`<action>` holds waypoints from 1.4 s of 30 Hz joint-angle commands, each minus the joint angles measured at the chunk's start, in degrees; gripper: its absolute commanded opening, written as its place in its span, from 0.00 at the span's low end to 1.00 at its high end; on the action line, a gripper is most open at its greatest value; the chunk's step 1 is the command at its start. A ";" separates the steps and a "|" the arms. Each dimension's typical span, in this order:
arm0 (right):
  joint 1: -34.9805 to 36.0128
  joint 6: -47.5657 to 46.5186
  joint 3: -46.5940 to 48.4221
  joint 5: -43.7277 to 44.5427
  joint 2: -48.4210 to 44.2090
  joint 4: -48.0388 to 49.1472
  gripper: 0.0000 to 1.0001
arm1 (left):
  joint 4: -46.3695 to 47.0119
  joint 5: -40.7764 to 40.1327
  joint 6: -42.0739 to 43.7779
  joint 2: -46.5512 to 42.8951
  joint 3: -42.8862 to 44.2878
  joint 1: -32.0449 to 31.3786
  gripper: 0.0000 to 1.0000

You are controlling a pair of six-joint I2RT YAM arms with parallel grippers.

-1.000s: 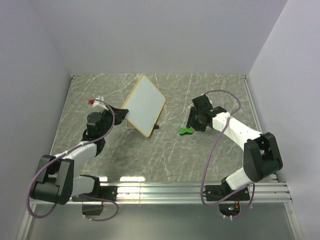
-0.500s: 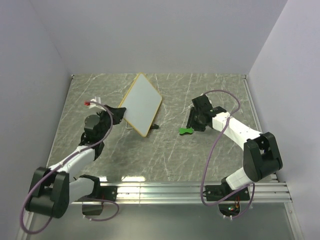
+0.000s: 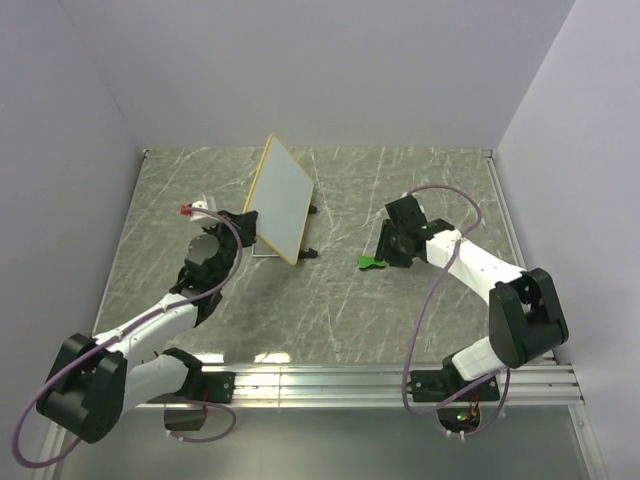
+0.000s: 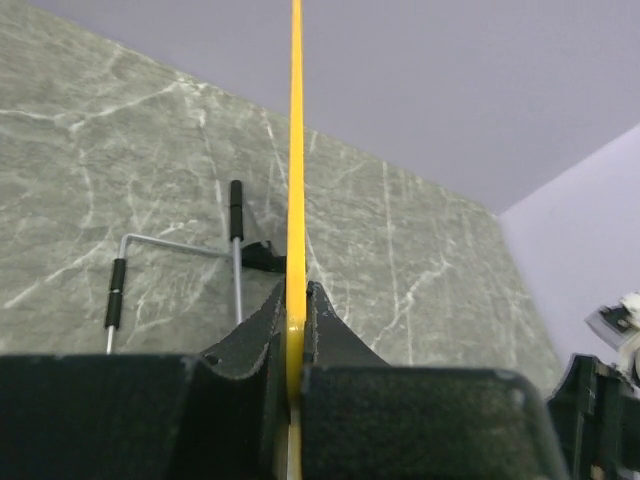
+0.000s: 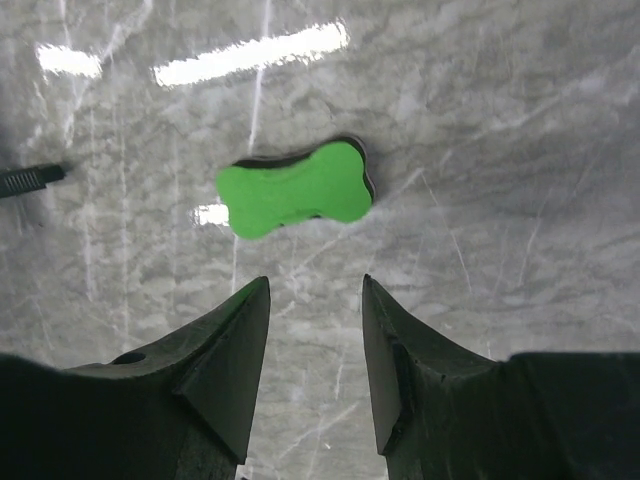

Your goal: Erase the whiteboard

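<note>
From above, the left fingers [image 3: 247, 225] are clamped on the near rim of the board [image 3: 280, 200], which stands tilted up on edge off the table [image 3: 400, 320], its face turned toward the right arm. No writing can be made out on it at this range. The right fingers [image 3: 383, 250] hang low, with the green eraser [image 3: 372, 263] just beyond their tips. In the left wrist view the board is seen edge-on as a thin orange line running straight up from between the closed fingers [image 4: 294, 300], and a wire stand [image 4: 180, 245] lies on the table beyond them, to their left. In the right wrist view the fingers [image 5: 315, 300] are parted moderately and hold nothing. The eraser [image 5: 297, 190] lies flat on the table just past the tips, apart from both and set a little to their left. The step in hand looks like fetching the eraser while the board is presented. Next, the right fingers likely need to drop and shift left to straddle its narrow waist, then close. No container shows in any view.
</note>
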 commanded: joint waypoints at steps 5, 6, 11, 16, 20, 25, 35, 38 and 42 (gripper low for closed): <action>0.00 -0.60 -3.86 -0.28 -6.57 1.98 0.49 | 2.30 -21.95 5.02 -2.10 4.12 -12.00 0.01; 0.00 -0.60 -4.22 -0.11 -6.92 1.90 0.49 | 1.59 -22.85 4.76 -2.80 3.85 -12.35 0.01; 0.00 -0.60 -5.80 -0.28 -8.50 2.25 0.49 | -1.58 -31.37 6.86 -3.94 4.38 -16.48 0.01; 0.00 -0.60 -5.81 -0.46 -8.68 2.25 0.49 | -1.41 -32.88 8.36 -5.53 4.47 -17.72 0.01; -0.08 -0.42 -5.98 -0.46 -8.68 2.16 0.49 | -1.67 -31.65 9.15 -5.97 4.99 -17.72 0.01; 0.00 -0.07 -6.07 -0.20 -8.68 2.16 0.49 | -1.23 -29.54 6.08 -4.92 3.68 -17.98 0.00; 0.01 0.54 -8.09 -0.29 -9.12 2.78 0.48 | 0.61 -31.56 1.95 2.90 3.23 -22.90 0.01; 0.00 0.46 -8.88 -0.11 -9.91 2.69 0.48 | -0.26 -32.17 0.99 4.22 3.85 -23.25 0.01; -0.08 0.54 -9.41 -0.02 -10.61 2.69 0.49 | -4.31 -32.36 -1.13 3.44 4.30 -23.51 0.02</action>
